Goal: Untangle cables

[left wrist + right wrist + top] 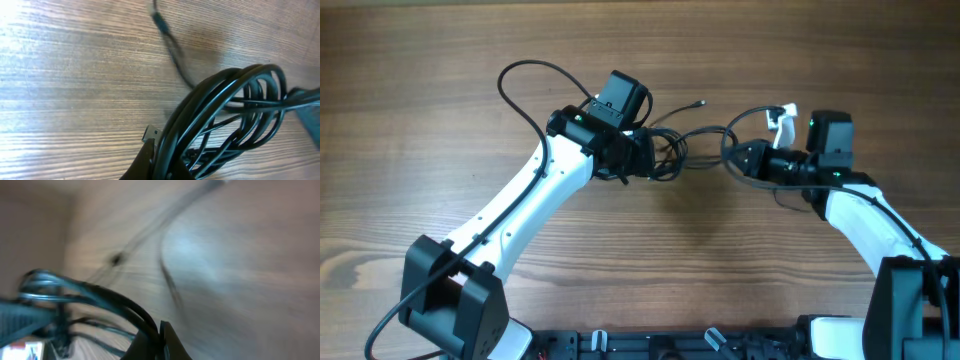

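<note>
The cables (668, 148) are thin black cords coiled into a bunch at the middle of the wooden table. My left gripper (645, 158) is shut on the left side of the bunch. In the left wrist view the coils (235, 100) rise from between its fingers (145, 162), and one loose cord with a plug end (159, 20) lies on the wood beyond. My right gripper (748, 160) is shut on a strand that leads out of the bunch to the right. The blurred right wrist view shows that black cord (100, 297) pinched at the gripper (159, 340).
A plug end (700, 102) lies just behind the bunch. A small white piece (782, 118) sits beside the right wrist. The left arm's own thicker wire (520, 85) loops at the back left. The arm bases (450, 300) stand along the front edge.
</note>
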You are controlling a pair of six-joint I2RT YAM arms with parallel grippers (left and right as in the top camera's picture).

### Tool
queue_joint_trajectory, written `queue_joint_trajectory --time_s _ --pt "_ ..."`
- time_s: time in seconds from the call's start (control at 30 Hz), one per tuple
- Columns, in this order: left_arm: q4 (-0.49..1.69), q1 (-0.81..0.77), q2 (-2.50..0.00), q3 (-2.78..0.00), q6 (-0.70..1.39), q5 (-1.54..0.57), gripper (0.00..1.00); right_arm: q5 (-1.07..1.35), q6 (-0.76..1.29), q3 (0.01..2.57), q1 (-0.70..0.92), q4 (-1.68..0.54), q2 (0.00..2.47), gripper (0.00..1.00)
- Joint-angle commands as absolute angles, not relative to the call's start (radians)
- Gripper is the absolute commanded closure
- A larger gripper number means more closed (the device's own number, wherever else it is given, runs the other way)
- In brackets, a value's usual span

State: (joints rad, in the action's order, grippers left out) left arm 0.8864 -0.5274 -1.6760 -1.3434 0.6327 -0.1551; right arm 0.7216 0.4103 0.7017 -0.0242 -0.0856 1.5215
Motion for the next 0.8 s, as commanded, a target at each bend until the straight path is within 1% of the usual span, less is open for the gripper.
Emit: queue_joint_trajectory --time_s 0.0,0.03,0.07,0.17,0.23,0.3,0.33,0.37,0.43,0.53,0.57,0.6,0.63,0.67,0.77 --pt "0.925 -0.483 -1.67 -1.339 0.672 -0.006 0.96 0.117 0.675 0.705 -0.087 -0.191 1.532 0.93" --pt "0.924 -0.483 -1.67 -1.339 0.672 -0.007 0.96 0.105 0.688 0.705 -0.089 -0.203 1.531 0.93" --pt "0.922 -0.483 -1.67 -1.339 0.682 -0.007 0.96 0.105 0.693 0.705 -0.093 -0.215 1.532 0.91" --pt "0.903 -0.483 -1.67 -1.339 0.697 -0.011 0.96 0.113 0.732 0.705 -0.093 -0.217 1.532 0.69" --pt "0.893 -0.485 -1.67 -1.339 0.696 -0.014 0.96 0.163 0.697 0.705 -0.093 -0.196 1.531 0.55" --pt "0.887 -0.487 -1.67 -1.339 0.696 -0.019 0.96 0.325 0.551 0.705 -0.093 -0.137 1.531 0.47" --pt "0.883 -0.489 -1.67 -1.339 0.69 -0.028 0.96 0.403 0.49 0.705 -0.093 -0.111 1.532 0.46" --pt "0.87 -0.489 -1.67 -1.339 0.669 -0.059 0.96 0.567 0.371 0.705 -0.087 -0.067 1.532 0.41" --pt "0.833 -0.489 -1.67 -1.339 0.574 -0.15 0.96 0.743 0.242 0.705 -0.062 -0.018 1.532 0.34" --pt "0.803 -0.489 -1.67 -1.339 0.434 -0.276 0.96 0.757 0.109 0.705 0.007 -0.002 1.532 0.18" --pt "0.804 -0.489 -1.67 -1.339 0.386 -0.307 0.96 0.757 0.036 0.705 0.045 0.002 1.532 0.17" --pt "0.81 -0.49 -1.67 -1.339 0.3 -0.349 0.96 0.756 -0.033 0.705 0.077 0.01 1.532 0.19" --pt "0.818 -0.491 -1.67 -1.339 0.263 -0.356 0.96 0.749 -0.089 0.705 0.098 0.018 1.532 0.24" --pt "0.832 -0.493 -1.67 -1.339 0.215 -0.355 0.96 0.738 -0.125 0.705 0.115 0.026 1.532 0.26" --pt "0.873 -0.496 -1.67 -1.339 0.112 -0.35 0.96 0.731 -0.135 0.705 0.134 0.064 1.532 0.27"
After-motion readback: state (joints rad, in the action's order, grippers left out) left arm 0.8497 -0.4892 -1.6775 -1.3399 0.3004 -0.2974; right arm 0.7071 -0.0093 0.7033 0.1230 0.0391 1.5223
